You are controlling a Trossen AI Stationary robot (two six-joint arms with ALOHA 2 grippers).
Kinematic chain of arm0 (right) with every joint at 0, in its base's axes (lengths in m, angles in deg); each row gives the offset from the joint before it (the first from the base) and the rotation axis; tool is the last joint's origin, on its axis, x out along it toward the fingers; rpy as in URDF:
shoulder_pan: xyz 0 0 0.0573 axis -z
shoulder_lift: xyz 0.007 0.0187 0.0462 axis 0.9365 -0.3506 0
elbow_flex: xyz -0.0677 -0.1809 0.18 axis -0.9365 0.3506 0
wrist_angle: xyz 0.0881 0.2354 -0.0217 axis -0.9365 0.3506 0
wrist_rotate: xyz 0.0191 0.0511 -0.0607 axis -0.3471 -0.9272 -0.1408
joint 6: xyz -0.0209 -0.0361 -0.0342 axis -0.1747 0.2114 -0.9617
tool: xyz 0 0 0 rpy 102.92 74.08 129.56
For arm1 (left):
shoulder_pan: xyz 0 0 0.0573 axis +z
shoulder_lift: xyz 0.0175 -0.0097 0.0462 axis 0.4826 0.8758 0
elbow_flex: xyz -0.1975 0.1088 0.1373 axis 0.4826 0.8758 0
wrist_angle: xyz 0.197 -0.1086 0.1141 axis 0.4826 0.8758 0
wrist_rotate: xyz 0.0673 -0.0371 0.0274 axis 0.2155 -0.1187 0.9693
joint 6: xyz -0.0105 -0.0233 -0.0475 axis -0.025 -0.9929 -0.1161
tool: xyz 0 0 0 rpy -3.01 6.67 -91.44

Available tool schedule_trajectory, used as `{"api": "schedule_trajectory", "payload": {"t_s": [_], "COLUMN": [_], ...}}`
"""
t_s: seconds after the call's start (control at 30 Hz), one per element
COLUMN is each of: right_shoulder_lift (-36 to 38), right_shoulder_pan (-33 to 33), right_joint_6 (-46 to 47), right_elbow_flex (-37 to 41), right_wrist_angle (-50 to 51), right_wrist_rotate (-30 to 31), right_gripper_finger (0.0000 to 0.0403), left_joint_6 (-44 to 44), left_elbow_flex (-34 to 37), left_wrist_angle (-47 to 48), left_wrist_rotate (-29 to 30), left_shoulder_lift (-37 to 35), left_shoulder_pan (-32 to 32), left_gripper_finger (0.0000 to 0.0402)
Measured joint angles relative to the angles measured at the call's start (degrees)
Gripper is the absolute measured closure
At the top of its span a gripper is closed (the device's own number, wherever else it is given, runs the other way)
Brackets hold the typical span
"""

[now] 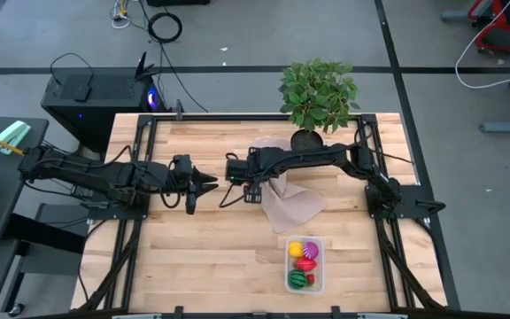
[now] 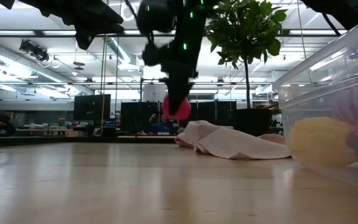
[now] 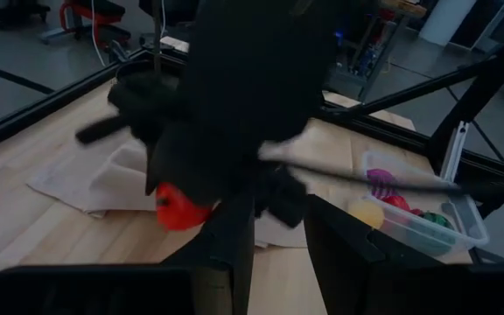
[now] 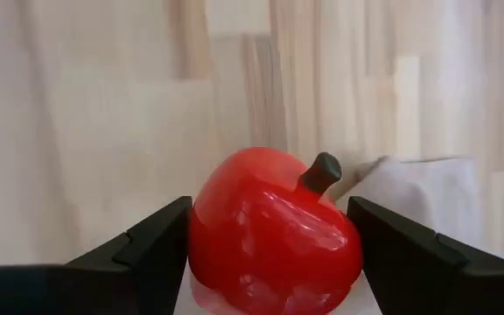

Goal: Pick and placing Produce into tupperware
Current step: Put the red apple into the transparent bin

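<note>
The right end effector (image 4: pixel 265 254) grips a red toy pepper (image 4: pixel 274 236) above the table (image 1: pixel 193 257), beside the beige cloth (image 1: pixel 292 206), well apart from the tupperware (image 1: pixel 305 264) holding other produce (image 1: pixel 304 262). Next, carry it over the tupperware. The left end effector (image 1: pixel 204 183) waits open near the cloth

Overhead view of a wooden table (image 1: pixel 202 248) with two dark arms reaching toward its middle. The left gripper (image 1: pixel 204 183) points right, fingers spread apart. The right gripper (image 1: pixel 234 168) faces it from just beside, at the left edge of a beige cloth (image 1: pixel 292 206). A clear tupperware (image 1: pixel 318 266) sits near the front right, holding yellow, magenta, red and striped green produce (image 1: pixel 304 263). A potted plant (image 1: pixel 319 93) stands at the far edge.
</note>
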Motion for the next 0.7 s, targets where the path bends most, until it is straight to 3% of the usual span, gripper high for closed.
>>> {"api": "schedule_trajectory", "payload": {"t_s": [0.33,0.57,0.7], "right_shoulder_lift": [0.13,0.13,0.13], "right_shoulder_pan": [-3.20,-4.60,-6.04], "right_joint_6": [3.40,7.03,9.65], "right_elbow_flex": [-16.45,-19.09,-19.12], "right_wrist_angle": [15.22,17.56,20.33], "right_wrist_rotate": [-2.03,-5.07,-11.91], "right_gripper_finger": [0.0105,0.0109,0.0108], "left_joint_6": [0.40,1.37,1.35], "left_elbow_flex": [0.00,0.00,0.00], "left_wrist_angle": [0.00,0.00,0.00], "left_wrist_rotate": [0.04,0.03,0.02], "left_shoulder_lift": [0.00,0.00,0.00], "left_shoulder_pan": [0.01,0.13,0.13], "left_gripper_finger": [0.0294,0.0294,0.0294]}}
